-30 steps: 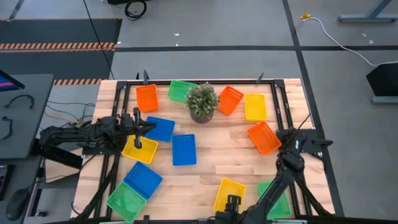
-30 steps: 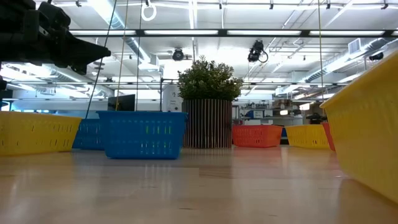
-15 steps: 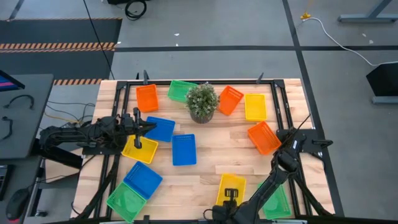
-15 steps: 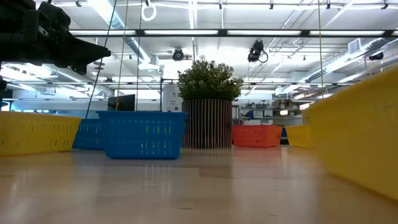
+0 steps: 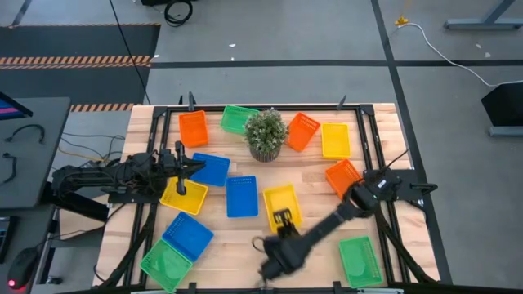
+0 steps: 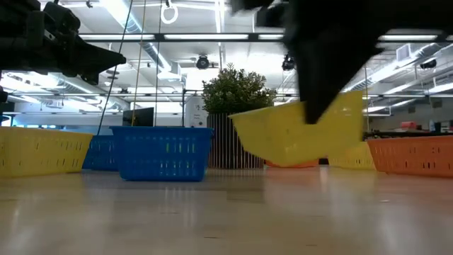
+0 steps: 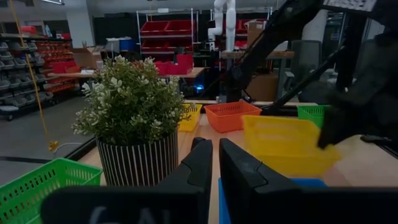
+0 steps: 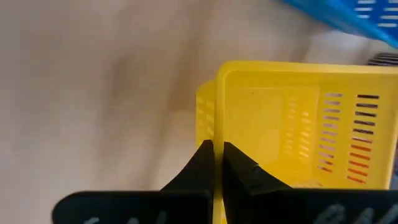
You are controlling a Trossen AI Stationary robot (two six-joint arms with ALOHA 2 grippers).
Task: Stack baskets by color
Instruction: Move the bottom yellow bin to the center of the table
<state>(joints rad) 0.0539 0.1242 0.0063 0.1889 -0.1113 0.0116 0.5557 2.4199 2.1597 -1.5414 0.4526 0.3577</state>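
My right gripper [image 5: 283, 220] is shut on a yellow basket [image 5: 282, 204] at mid-table, next to a blue basket [image 5: 241, 196]. In the low view the yellow basket [image 6: 297, 134] hangs tilted above the wood, with the dark gripper above it. My left gripper [image 5: 194, 166] is held level over the table's left side, shut, with nothing in it, above a blue basket [image 5: 212, 169] and a yellow one [image 5: 183, 196]. Its fingers [image 7: 205, 168] point past the potted plant [image 7: 130, 118]. My right gripper pinches the yellow basket's near short wall [image 8: 217, 124] at the rim, one finger inside [image 8: 239, 165] and one outside. The fingers slant down from the table's near side. The basket is lifted clear of the table and tilted, its far end lower.
The potted plant [image 5: 265, 135] stands at centre back. Orange baskets [image 5: 193, 128], [image 5: 302, 131], [image 5: 343, 177], a green one [image 5: 239, 119] and a yellow one [image 5: 335, 140] lie around it. At the near edge lie a blue basket [image 5: 187, 235] and green ones [image 5: 166, 263], [image 5: 360, 260].
My right gripper has swung from the table's near edge toward the far edge and a little left, turning as it went. The yellow basket has come with it, off the wood, and now hangs tilted over mid-table.
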